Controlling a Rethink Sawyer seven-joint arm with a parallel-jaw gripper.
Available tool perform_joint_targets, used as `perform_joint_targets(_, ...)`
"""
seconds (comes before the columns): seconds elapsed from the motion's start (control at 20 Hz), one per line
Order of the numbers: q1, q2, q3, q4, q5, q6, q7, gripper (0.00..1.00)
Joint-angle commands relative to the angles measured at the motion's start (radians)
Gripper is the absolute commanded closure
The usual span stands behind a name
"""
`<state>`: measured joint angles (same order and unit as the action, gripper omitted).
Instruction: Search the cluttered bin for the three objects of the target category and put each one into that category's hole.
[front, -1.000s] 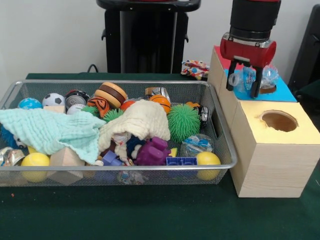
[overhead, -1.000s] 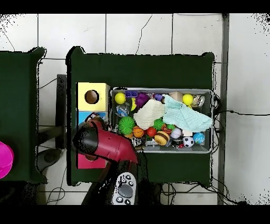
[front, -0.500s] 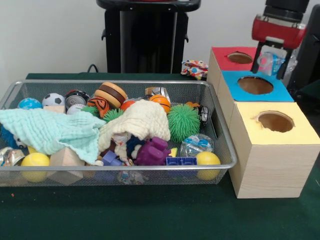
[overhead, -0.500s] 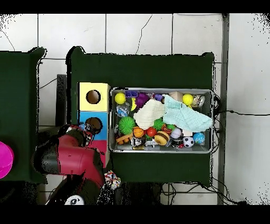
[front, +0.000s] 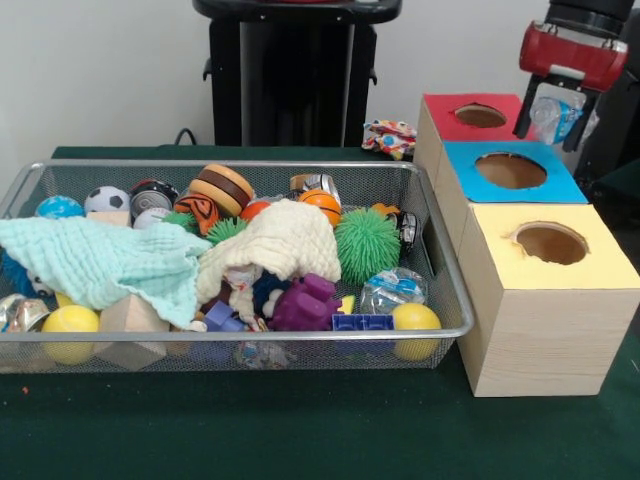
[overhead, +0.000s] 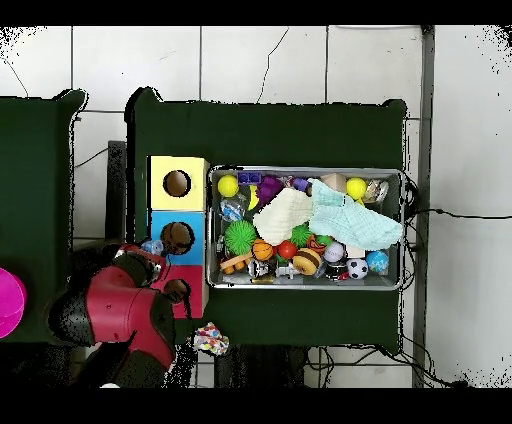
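Nearest the table's front edge, the wire basket (front: 420, 330) holds one clear bottle (front: 390, 290) among toys. Toward the right edge, the blue-topped box's hole (front: 510, 169) is open. At the far right corner, the gripper (front: 555, 115) clasps another bottle (front: 556, 113).

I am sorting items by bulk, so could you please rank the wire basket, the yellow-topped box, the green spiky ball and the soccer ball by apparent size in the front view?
Largest to smallest:
1. wire basket
2. yellow-topped box
3. green spiky ball
4. soccer ball, though it sits farther from the camera, so that gap is less sure.
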<state>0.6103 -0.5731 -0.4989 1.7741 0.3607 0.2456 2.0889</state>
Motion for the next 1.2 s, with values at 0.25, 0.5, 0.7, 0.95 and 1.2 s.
perform_joint_targets(0.25,-0.044,0.039,-0.061,-0.049,-0.045,0.091,0.120,0.00)
perform_joint_targets(0.5,0.017,0.084,-0.136,-0.054,-0.040,0.066,0.155,0.00)
perform_joint_targets(0.7,0.106,0.161,-0.224,-0.048,-0.012,0.037,0.215,0.00)
perform_joint_targets(0.95,0.131,0.204,-0.236,-0.051,0.020,0.029,0.234,0.00)
perform_joint_targets(1.2,0.140,0.231,-0.252,-0.068,0.042,0.041,0.241,0.00)
